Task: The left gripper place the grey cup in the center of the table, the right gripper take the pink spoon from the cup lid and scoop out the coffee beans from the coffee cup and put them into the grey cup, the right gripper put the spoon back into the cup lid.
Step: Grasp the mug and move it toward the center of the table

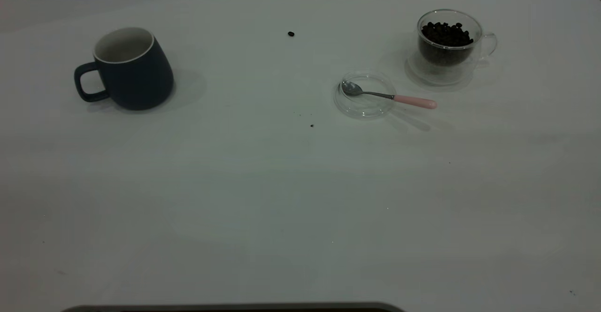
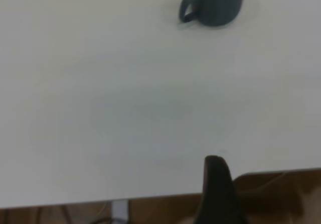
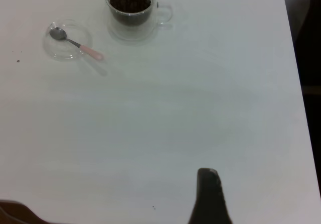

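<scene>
exterior view shows the tabletop (image 1: 281, 199) with nothing yet moved for the task. the grey cup (image 1: 131, 70) stands upright at the far left, handle pointing outward to the left, well apart from the middle, so the first step of bringing it to the centre is not yet done. the lid (image 1: 365, 95) lies flat right of centre, serving as a rest: the spoon (image 1: 389, 96) has its bowl inside the lid and its pink handle sticking out over the rim toward the right, a placing that leaves the handle free to be pinched from the right arm's side. the coffee cup (image 1: 448, 44) stands just beyond the lid, filled near the brim with beans (image 1: 446, 35), its small handle facing right. one stray bean (image 1: 291, 34) lies alone near the far middle, and a few dark specks (image 1: 312, 125) sit beside the lid.

neither arm shows in that view. in the left wrist view the left tool (image 2: 216, 184) hangs at the near edge, far from the grey cup; only one dark finger shows, so i cannot tell whether it is apart or together. the right tool (image 3: 209, 194) is likewise back from the lid and coffee cup, its state also not readable.
</scene>
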Robot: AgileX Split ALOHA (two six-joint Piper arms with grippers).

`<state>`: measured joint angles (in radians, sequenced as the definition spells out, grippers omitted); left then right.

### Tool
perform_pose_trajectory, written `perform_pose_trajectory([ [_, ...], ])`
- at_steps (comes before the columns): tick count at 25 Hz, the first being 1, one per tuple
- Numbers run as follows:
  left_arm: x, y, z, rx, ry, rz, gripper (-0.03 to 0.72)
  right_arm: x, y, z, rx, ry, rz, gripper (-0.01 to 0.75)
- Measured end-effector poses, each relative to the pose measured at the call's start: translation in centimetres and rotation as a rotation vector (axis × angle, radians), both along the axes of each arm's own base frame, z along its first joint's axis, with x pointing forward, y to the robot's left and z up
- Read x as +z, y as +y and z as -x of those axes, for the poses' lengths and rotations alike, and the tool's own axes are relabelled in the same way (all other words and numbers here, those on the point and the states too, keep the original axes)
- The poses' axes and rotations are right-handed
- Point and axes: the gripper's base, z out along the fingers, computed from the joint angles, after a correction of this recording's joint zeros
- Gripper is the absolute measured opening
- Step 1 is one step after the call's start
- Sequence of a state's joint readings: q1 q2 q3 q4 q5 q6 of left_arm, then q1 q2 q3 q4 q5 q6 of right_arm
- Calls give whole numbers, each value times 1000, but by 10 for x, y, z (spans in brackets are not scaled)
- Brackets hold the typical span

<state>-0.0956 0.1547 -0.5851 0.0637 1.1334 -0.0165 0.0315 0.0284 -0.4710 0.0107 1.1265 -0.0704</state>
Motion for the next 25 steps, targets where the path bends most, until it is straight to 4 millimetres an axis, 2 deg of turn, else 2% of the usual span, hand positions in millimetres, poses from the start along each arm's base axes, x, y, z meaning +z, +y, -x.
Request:
perform_pose_trajectory([
  [4, 35, 1, -46, 22, 86, -65, 567, 0, 0, 0, 0, 0, 0, 589],
  [7, 48, -1, -91, 12, 171, -122, 567, 0, 0, 0, 0, 0, 0, 589],
  [10, 50, -3, -139, -21, 264, -186, 567, 0, 0, 0, 0, 0, 0, 589],
  [15, 51, -5, -218, -73, 299, -318, 567, 0, 0, 0, 0, 0, 0, 589],
  [18, 43, -6, -267, -111, 352, -397, 567, 0, 0, 0, 0, 0, 0, 589],
  [21, 24, -9, -317, -181, 415, -463, 567, 0, 0, 0, 0, 0, 0, 589],
  [25, -17, -15, -378, -347, 515, -564, 567, 0, 0, 0, 0, 0, 0, 589],
])
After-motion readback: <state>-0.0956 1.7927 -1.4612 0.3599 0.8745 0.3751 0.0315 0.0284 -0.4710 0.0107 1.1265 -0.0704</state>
